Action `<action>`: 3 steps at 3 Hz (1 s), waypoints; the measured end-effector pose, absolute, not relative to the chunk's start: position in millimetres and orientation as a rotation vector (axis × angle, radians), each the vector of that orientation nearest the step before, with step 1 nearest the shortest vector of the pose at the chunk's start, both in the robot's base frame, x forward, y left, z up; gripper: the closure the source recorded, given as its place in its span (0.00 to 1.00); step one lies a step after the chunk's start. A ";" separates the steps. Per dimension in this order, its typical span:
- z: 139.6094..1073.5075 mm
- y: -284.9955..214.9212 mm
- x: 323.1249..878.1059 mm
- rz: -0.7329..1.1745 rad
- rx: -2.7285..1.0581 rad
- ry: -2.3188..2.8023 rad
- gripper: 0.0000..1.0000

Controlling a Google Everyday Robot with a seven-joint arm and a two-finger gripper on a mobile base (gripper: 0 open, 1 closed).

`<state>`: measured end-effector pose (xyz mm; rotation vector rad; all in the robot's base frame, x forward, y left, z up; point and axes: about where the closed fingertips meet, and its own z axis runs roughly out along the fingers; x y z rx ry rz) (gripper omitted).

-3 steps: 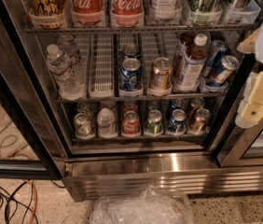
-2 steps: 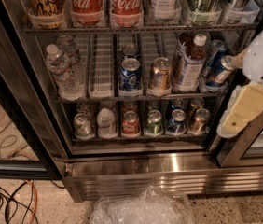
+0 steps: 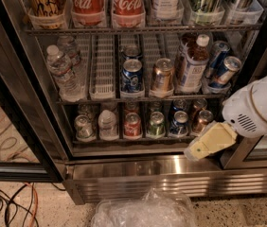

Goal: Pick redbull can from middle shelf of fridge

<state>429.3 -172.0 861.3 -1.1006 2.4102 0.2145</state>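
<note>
Redbull can (image 3: 226, 69) tilts on middle shelf (image 3: 102, 79); end effector (image 3: 203, 148) below.

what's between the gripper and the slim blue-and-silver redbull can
Camera view: a small copper can and the metal shelf rail; cream gripper hangs below the redbull can.

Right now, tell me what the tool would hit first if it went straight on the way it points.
The tool, low right in front of the fridge, points down-left. It would probably meet the stainless-steel base first, well below the redbull can; depth is unclear.
</note>
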 end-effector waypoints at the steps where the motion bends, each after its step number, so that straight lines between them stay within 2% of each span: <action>1: 863.9 -170.9 441.2 0.191 -1.058 2.375 0.00; 3: 856.8 -173.4 445.4 0.197 -0.992 2.335 0.00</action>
